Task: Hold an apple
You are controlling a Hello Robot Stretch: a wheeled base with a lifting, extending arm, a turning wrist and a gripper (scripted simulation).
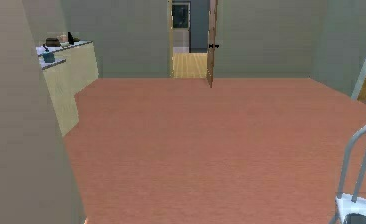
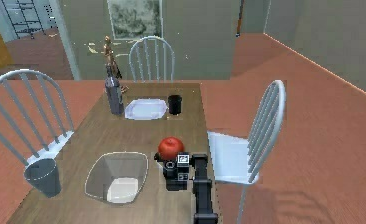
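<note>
A red apple [image 2: 172,148] lies on the wooden table [image 2: 91,135], near the table's right edge in the arm side view. My gripper [image 2: 172,162] is right at the apple, at the end of the dark arm [image 2: 204,198] that rises from the bottom edge. The apple rests on the tabletop, so I cannot tell whether the gripper holds anything. I cannot tell either whether the fingers touch the apple.
On the table stand a glass bowl [image 2: 116,177], a grey cup [image 2: 43,178], a white plate [image 2: 146,109], a black mug [image 2: 175,104] and a tall grey bottle [image 2: 114,95]. White chairs [image 2: 253,140] surround it. Ahead lie bare floor [image 1: 211,130], a counter [image 1: 71,75] and an open door [image 1: 213,45].
</note>
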